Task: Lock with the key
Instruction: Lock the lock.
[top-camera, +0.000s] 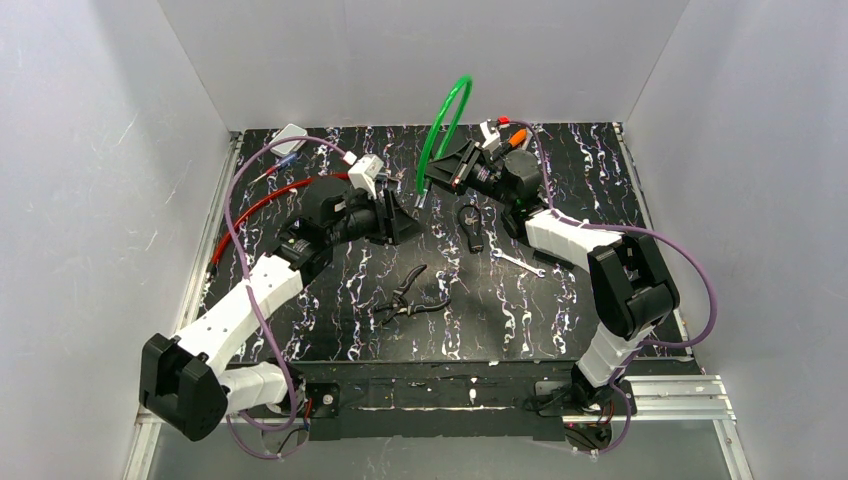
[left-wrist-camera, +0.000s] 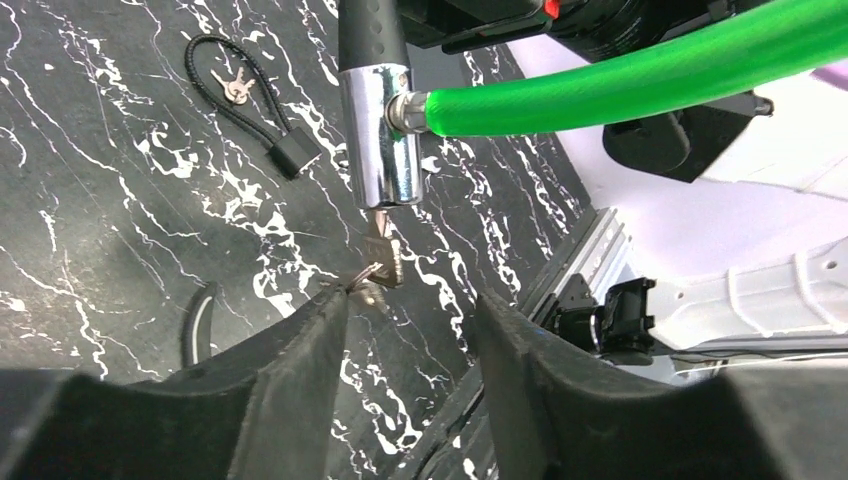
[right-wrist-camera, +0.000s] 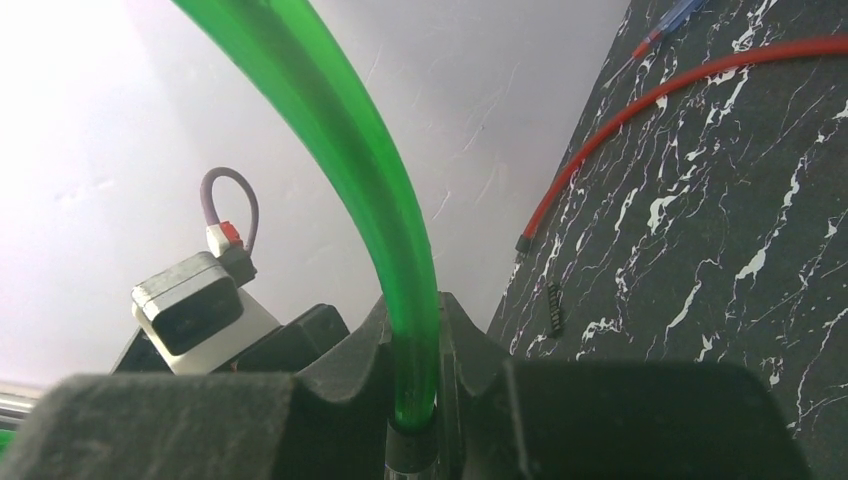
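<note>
Tabletop (top-camera: 330, 290): black with white marbling, closed in by white walls on three sides.
Green cable lock (top-camera: 447, 120): held off the tabletop at the far middle, between the two arms, with its loop arching upward. Its chrome lock cylinder (left-wrist-camera: 385, 140) points down, and the cable enters it from the side.
Red cable (top-camera: 265, 200): lies along the far left of the tabletop, beside the left arm.
Right fingers (right-wrist-camera: 345, 365): clenched on the green cable just above its dark end collar, carrying the lock in the air.
Left fingers (left-wrist-camera: 300, 370): released and spread apart just below the cylinder. One tip is right at the key ring (whether it touches, I cannot tell); the other stands clear.
Pliers (top-camera: 408, 297): flat near the middle of the tabletop, handles apart.
Black cord loop (top-camera: 471, 225): flat on the tabletop under the raised lock, with small keys on it.
Wrench (top-camera: 518, 263): flat, just beside the right arm.
Key (left-wrist-camera: 378, 250): seated in the bottom of the cylinder, its ring and a second key hanging below it.
</note>
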